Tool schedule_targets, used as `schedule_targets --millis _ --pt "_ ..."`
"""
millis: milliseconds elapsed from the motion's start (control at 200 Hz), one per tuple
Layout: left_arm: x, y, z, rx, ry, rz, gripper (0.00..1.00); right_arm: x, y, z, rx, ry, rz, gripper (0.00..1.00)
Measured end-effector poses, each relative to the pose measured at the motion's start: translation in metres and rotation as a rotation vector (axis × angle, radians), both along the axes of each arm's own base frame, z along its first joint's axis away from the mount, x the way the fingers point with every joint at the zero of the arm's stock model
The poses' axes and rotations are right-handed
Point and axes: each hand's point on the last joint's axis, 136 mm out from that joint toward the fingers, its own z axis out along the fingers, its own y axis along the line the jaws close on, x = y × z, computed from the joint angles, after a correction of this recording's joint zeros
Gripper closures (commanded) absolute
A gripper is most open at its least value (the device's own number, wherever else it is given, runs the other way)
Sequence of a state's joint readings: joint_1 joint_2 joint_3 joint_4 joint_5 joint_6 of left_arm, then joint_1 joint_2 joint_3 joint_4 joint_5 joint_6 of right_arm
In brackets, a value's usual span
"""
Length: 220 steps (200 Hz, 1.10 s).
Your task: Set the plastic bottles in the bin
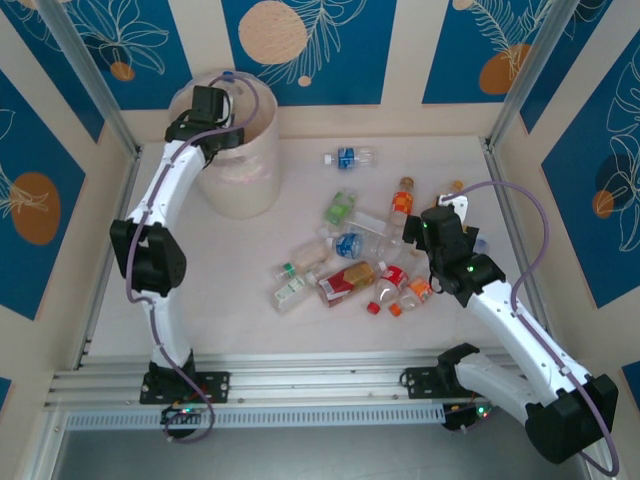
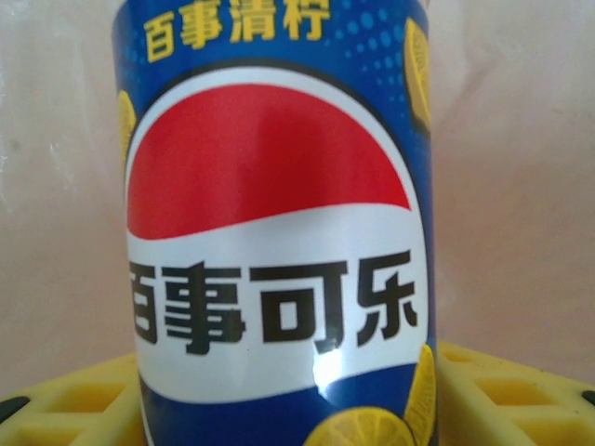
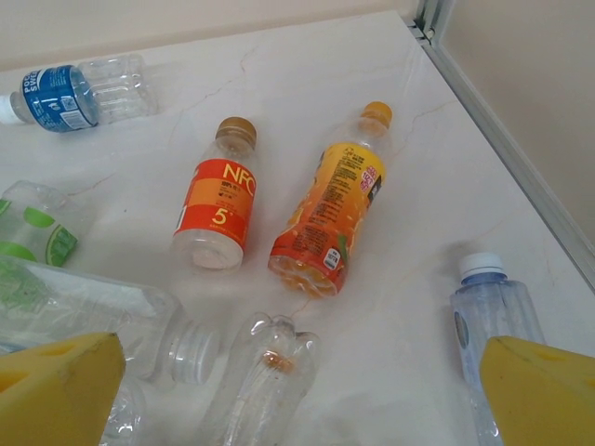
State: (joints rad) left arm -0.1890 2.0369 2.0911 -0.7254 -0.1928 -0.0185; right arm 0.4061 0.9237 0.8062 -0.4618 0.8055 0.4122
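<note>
While the right pincer (image 3: pixel 297 383) is spread apart right of the bin (image 1: pixel 242 190), a Pepsi bottle (image 2: pixel 279 232) is clamped in the left pincer (image 2: pixel 290 400) above it.

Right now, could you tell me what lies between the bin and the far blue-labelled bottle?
Bare table separates bin and bottle, top external view.

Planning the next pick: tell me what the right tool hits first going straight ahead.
Most likely the crumpled clear bottle lying on the table between the open fingers of the right tool, though depth is unclear.
</note>
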Motion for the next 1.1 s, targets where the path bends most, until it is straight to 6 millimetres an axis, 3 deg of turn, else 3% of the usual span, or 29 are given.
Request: schedule_targets --millis 135,270,760,955,1100 --pt "-0.002 0.001 -0.004 0.006 0.039 -0.002 0.39 0.0 0.0 0.0 -0.001 -0.001 -0.002 0.01" --pt "-0.007 0.001 -0.008 0.016 0.074 -0.013 0.22 0.0 0.0 0.0 -0.002 -0.001 -0.002 0.01" --pt "-0.009 0.003 -0.01 0.009 0.09 -0.022 0.27 -0.001 -0.001 0.004 0.004 -0.016 -0.002 0.01" --pt "-0.012 0.003 -0.006 0.001 0.096 -0.015 0.21 -0.003 -0.002 0.011 0.014 -0.038 -0.002 0.01" --pt "-0.013 0.002 0.008 -0.021 0.078 -0.002 0.15 -0.004 -0.002 0.01 0.014 -0.037 -0.001 0.01"
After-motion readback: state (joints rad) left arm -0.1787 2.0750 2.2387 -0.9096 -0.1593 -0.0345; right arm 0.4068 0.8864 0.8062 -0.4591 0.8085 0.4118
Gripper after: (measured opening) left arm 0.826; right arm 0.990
